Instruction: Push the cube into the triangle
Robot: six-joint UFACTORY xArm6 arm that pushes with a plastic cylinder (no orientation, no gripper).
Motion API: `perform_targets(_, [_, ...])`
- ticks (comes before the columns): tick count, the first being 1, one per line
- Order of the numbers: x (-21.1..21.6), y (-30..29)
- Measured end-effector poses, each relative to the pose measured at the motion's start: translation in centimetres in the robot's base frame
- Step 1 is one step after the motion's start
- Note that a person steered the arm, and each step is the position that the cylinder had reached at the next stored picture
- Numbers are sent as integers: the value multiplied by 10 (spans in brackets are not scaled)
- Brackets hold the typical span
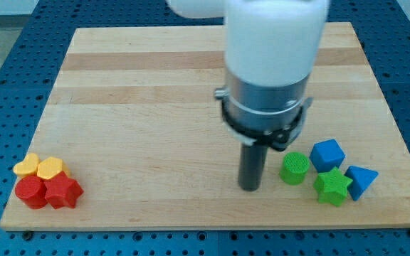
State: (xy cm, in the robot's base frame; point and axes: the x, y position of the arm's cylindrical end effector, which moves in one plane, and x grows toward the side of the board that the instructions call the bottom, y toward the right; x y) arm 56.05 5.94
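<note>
A blue cube (327, 154) lies on the wooden board (141, 107) at the view's lower right. A blue triangle (361, 179) lies just to its lower right, close to it or touching. A green star (332, 187) sits below the cube, between the two. A green cylinder (295, 168) stands to the cube's left. My tip (250, 188) rests on the board left of the green cylinder, a short gap away, and well left of the cube.
At the view's lower left is a tight cluster: two yellow blocks (27, 166) (50, 168), a red cylinder (30, 191) and a red star (63, 190). The arm's white and grey body (269, 64) hangs over the board's middle right.
</note>
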Motion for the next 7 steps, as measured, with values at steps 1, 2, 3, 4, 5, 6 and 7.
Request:
perform_targets(1, [-16, 39])
perform_targets(2, [-16, 68])
perform_targets(3, [-16, 52])
perform_targets(4, [-33, 28])
perform_targets(5, [-74, 32])
perform_targets(6, [-97, 60])
perform_targets(7, [-95, 95])
